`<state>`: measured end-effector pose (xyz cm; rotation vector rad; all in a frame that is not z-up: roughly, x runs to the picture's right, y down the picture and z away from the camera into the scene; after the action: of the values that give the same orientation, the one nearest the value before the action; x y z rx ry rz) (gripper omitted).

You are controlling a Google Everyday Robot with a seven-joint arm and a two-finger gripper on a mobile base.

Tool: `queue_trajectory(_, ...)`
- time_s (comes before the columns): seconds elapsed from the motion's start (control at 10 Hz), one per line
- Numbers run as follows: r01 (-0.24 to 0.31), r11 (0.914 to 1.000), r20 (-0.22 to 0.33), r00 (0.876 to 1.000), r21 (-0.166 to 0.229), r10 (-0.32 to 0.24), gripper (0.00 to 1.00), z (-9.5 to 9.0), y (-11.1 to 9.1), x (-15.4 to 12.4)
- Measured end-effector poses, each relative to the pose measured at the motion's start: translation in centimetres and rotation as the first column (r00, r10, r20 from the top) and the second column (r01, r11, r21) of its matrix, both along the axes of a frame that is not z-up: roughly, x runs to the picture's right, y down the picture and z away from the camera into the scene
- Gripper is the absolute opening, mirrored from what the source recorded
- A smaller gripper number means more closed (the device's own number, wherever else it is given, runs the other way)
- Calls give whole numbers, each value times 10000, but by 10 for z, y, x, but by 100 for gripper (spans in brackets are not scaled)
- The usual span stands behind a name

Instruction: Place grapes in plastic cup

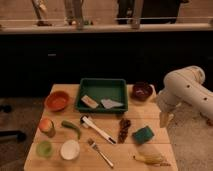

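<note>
The grapes (124, 129), a small dark reddish bunch, lie on the wooden table (115, 157) right of centre, just left of a green sponge (143, 134). The plastic cup (44, 148), pale green and low, stands at the front left corner beside a white bowl (69, 149). My white arm comes in from the right. Its gripper (164, 119) hangs open and empty off the table's right edge, to the right of the grapes and well away from the cup.
A green tray (102, 94) with two flat items sits at the back centre, between an orange bowl (57, 100) and a dark bowl (142, 91). Also on the table: a yellowish cup (47, 126), a green chili (71, 128), a white-handled utensil (97, 129), a fork (101, 153) and a banana (150, 158).
</note>
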<state>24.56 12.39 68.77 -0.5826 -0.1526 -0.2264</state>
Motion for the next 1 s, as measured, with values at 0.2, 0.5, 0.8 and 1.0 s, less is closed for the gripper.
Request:
queue_trajectory(0.2,652,9979,772,9949,-18,-649,80,4,8,-15)
queue_trajectory(0.5,1450,9894,1743,9745,-79,-1415,80,11,25,-38)
queue_trajectory(0.8,2349,9716,2390,9453,-269,-2219,80,23,46,-70)
queue_trajectory(1.0,2920,9557,2885,9187,-368,-2696,80,27,61,-95)
